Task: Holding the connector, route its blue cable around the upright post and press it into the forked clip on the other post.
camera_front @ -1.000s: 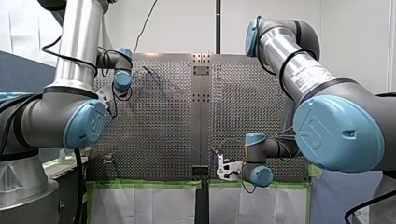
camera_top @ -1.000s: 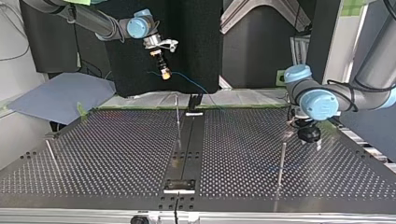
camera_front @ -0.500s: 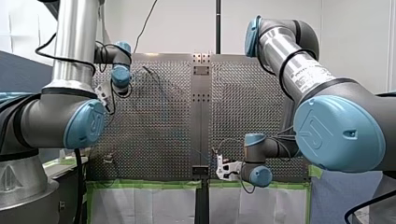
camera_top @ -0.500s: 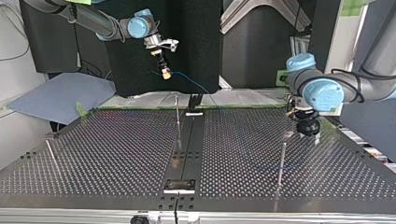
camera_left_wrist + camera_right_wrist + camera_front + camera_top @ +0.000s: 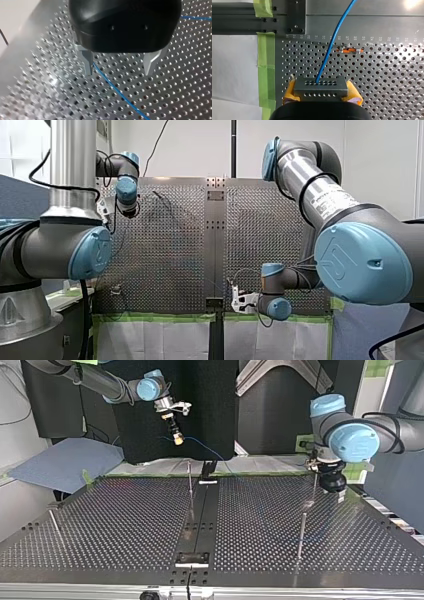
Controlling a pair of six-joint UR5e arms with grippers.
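Note:
My right gripper (image 5: 321, 93) has its yellow pads shut on a dark grey connector (image 5: 320, 85). A blue cable (image 5: 329, 52) rises out of the connector's holes. In the top view this gripper (image 5: 176, 437) hangs above the table's far edge, and the cable (image 5: 205, 447) sags toward the centre rail. My left gripper (image 5: 119, 68) is open, its metal fingers (image 5: 88, 62) just above the perforated plate, with a stretch of the blue cable (image 5: 117, 91) lying under them. In the top view it (image 5: 334, 492) hovers at the right beside a thin post (image 5: 314, 491).
More upright posts stand on the plate: one near the centre rail (image 5: 190, 485), one at the front right (image 5: 301, 535), one at the left (image 5: 54, 522). A small orange-tipped part (image 5: 348, 50) sits ahead of the connector. Green tape (image 5: 265, 75) lines the plate's edge.
My left gripper has risen and drawn back toward the top view's far right edge. My right gripper with the connector has stayed in place.

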